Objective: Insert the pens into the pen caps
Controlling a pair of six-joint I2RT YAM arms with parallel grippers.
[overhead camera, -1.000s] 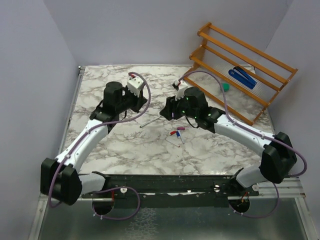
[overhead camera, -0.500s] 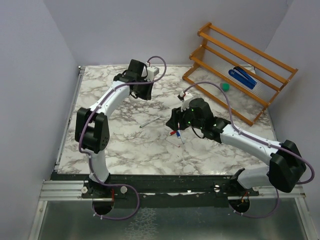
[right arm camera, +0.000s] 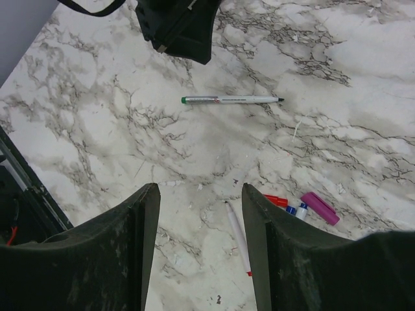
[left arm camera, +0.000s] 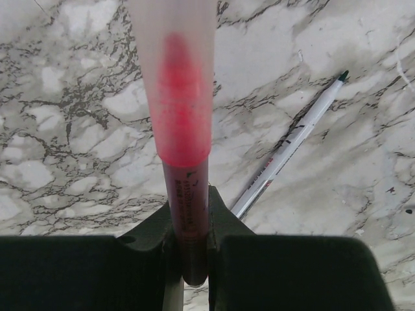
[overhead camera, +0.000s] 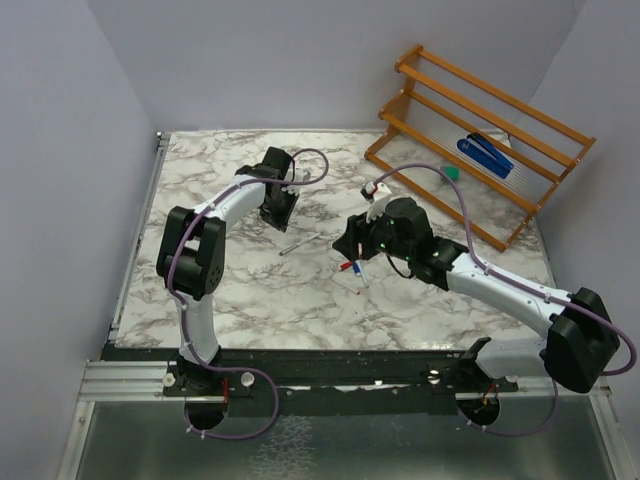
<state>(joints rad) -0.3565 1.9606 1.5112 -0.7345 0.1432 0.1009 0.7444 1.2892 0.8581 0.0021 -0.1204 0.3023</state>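
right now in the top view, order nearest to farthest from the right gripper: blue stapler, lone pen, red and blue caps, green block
1. red and blue caps, beside the right gripper
2. lone pen, left of it
3. green block, back right
4. blue stapler, far back right

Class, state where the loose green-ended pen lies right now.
Top view: the green-ended pen lies flat between the left gripper and the right gripper, apart from the pen caps.

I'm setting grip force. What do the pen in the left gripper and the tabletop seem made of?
Red pen: probably plastic, its frosted translucent shell letting red show through. Tabletop: white with grey veining, little glare; real marble or a printed laminate, I cannot tell.
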